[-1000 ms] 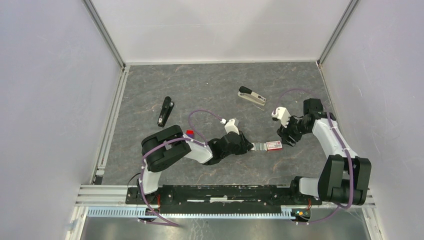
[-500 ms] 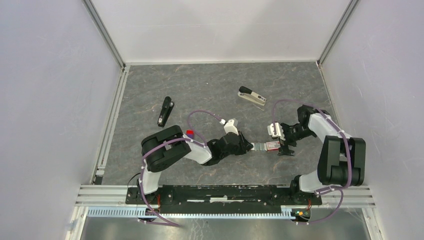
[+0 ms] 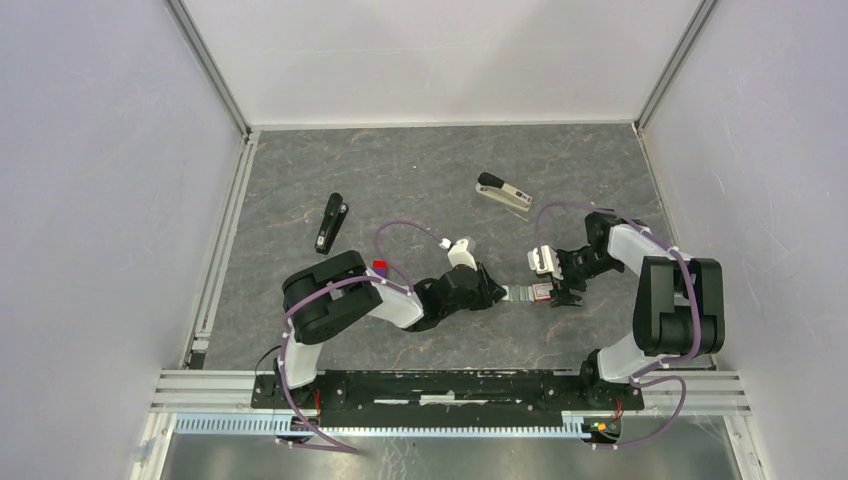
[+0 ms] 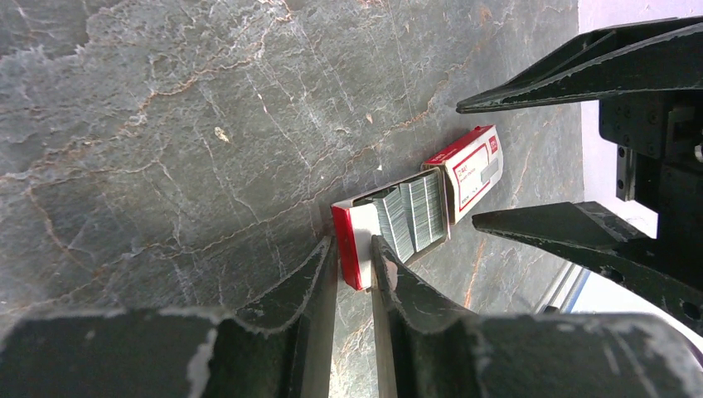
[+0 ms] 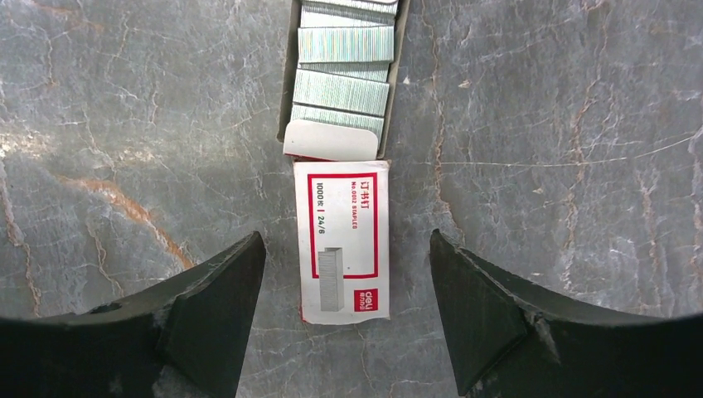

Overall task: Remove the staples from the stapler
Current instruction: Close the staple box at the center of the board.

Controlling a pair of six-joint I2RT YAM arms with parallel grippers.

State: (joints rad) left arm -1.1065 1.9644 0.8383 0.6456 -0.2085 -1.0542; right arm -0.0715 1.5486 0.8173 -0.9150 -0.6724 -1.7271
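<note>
The left fingers (image 4: 330,269) are pinching, nearly closed, the red end of the small red-and-white cardboard staple box (image 5: 343,240) on the grey marbled tabletop (image 3: 420,170). The right fingers (image 3: 557,292) are standing wide open astride its white sleeve, gripping nothing. The slim black-and-beige stapler (image 3: 503,193) is lying apart, upper right of centre.

Two staplers: black stapler (image 3: 331,222), grey-railed stapler (image 3: 503,193). One staple box (image 5: 342,249). At least four staple strips (image 5: 341,91) inside.

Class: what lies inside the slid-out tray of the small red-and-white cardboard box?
Silvery ridged staple strips fill the tray; a white flap covers one end, and lower layers are hidden.
</note>
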